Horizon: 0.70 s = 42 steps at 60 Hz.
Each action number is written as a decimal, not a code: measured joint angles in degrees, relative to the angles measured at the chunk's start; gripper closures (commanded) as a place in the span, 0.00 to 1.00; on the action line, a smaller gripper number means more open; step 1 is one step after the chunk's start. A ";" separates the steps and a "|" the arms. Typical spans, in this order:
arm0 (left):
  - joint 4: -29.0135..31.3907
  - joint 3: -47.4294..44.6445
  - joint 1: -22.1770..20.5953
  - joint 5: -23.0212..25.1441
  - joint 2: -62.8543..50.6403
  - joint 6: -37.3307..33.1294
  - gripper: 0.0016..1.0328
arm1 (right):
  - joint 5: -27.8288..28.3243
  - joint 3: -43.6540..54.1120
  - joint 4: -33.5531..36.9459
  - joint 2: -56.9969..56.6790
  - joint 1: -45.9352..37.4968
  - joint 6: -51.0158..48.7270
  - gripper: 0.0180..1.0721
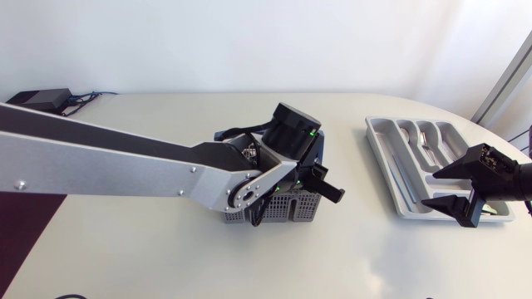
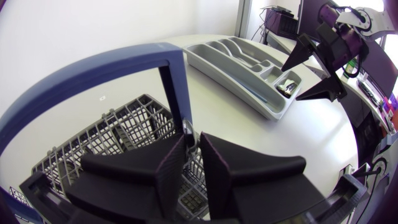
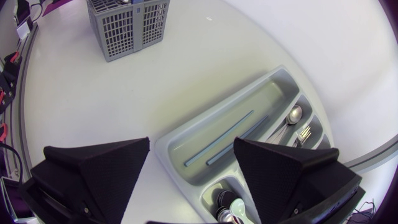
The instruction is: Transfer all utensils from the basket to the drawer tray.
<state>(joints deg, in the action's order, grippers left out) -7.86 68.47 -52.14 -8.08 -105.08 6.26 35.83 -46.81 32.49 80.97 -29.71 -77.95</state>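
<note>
My left arm reaches in over the grey wire basket at the table's middle. In the left wrist view my left gripper is above the basket, next to its blue handle. Its fingers stand almost together, with the thin metal end of a utensil pinched between their tips. My right gripper hangs open and holds nothing over the near end of the grey drawer tray. The right wrist view shows this gripper above the tray.
In the tray lie two blue sticks in the long compartment, a spoon, a fork and more cutlery in the small end compartment. A black box sits at the table's far left corner.
</note>
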 measured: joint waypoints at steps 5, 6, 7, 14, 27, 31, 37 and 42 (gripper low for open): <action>-0.28 0.11 0.00 0.07 -0.11 0.04 0.97 | 0.00 0.04 0.02 -0.02 0.02 0.00 0.07; -0.37 0.11 0.00 0.04 -0.17 0.07 0.97 | 0.00 0.04 0.02 -0.04 0.02 0.00 0.07; -0.46 0.11 0.00 0.04 -0.22 0.20 0.97 | 0.00 0.04 0.02 -0.04 0.02 -0.02 0.07; -0.87 0.11 0.04 0.72 -0.33 0.61 0.97 | -0.02 0.07 -0.07 -0.04 0.02 -0.02 0.07; -1.05 0.11 1.57 4.39 -0.33 2.10 0.97 | -0.04 1.09 -1.05 -0.04 0.77 -0.02 0.07; -1.07 0.09 2.01 5.31 -0.31 2.80 0.97 | -0.07 1.18 -1.05 -0.04 0.81 -0.02 0.07; -1.57 -0.15 2.27 6.67 -0.17 3.23 0.97 | -0.07 1.18 -1.05 -0.04 0.92 -0.02 0.07; -2.91 -1.20 2.49 7.87 0.57 4.00 0.97 | -0.07 1.18 -1.05 -0.09 1.29 0.00 0.07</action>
<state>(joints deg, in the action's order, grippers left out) -10.76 67.26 -49.65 -0.21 -104.51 10.26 35.77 -45.63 31.44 80.88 -28.42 -77.95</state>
